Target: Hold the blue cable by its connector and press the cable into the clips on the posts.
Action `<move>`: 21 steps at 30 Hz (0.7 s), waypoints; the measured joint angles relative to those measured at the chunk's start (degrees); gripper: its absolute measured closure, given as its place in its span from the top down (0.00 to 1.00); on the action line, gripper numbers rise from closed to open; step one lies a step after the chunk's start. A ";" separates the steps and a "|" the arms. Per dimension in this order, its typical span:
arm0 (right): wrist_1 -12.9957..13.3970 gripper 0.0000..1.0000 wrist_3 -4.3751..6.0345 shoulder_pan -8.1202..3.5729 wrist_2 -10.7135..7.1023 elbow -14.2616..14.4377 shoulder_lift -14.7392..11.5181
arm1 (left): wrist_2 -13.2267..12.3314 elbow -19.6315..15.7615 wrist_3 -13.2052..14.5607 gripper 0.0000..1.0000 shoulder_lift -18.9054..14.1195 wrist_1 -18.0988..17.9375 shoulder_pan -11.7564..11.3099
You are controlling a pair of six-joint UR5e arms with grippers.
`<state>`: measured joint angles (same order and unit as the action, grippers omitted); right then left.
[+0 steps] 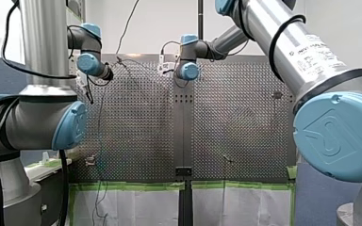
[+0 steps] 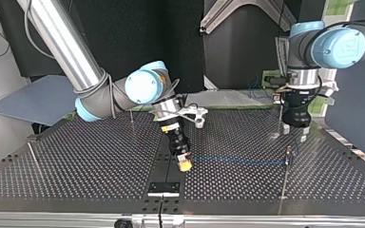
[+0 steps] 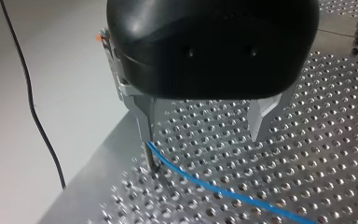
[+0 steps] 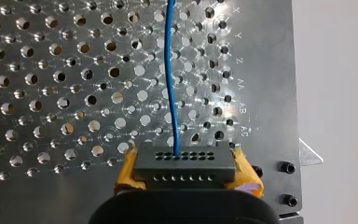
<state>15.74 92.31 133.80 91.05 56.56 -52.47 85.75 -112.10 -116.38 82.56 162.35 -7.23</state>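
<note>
Shiny bare metal table (image 4: pixel 51 70), full of round holes. Thin blue cable (image 4: pixel 170 70): smooth, plastic-looking skin. Dark grey connector (image 4: pixel 185 170): matt, looks like plastic, rows of tiny holes. Yellow pads (image 4: pixel 127 169) of my right gripper (image 4: pixel 185 158), against connector sides: dull, soft-looking. Body of my left gripper (image 3: pixel 201 137): black, smooth, slight shine; its fingers (image 3: pixel 145 116): bare grey metal, dull. Silver arm tube (image 2: pixel 66 42), upper left of top view: glossy metal. Light blue joint cap (image 2: pixel 142 88) below it: smooth, plastic look.

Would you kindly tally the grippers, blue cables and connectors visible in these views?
grippers: 2, the left gripper and the right gripper
blue cable: 1
connector: 1
total: 4
</note>
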 joint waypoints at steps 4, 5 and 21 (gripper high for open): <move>-0.05 0.00 -0.02 0.00 -0.05 0.00 0.01 | 0.23 0.03 1.59 0.98 -1.91 1.77 0.22; -0.07 0.00 -0.02 -0.01 -0.06 0.00 0.01 | 0.23 0.07 2.00 0.98 -2.56 2.16 0.29; -0.36 0.00 -0.17 -0.22 -0.06 0.00 0.03 | 1.26 3.92 10.68 0.98 -6.35 8.98 2.03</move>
<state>15.38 92.13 133.58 90.98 56.57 -52.44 87.01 -108.19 -105.70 76.21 171.34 -5.20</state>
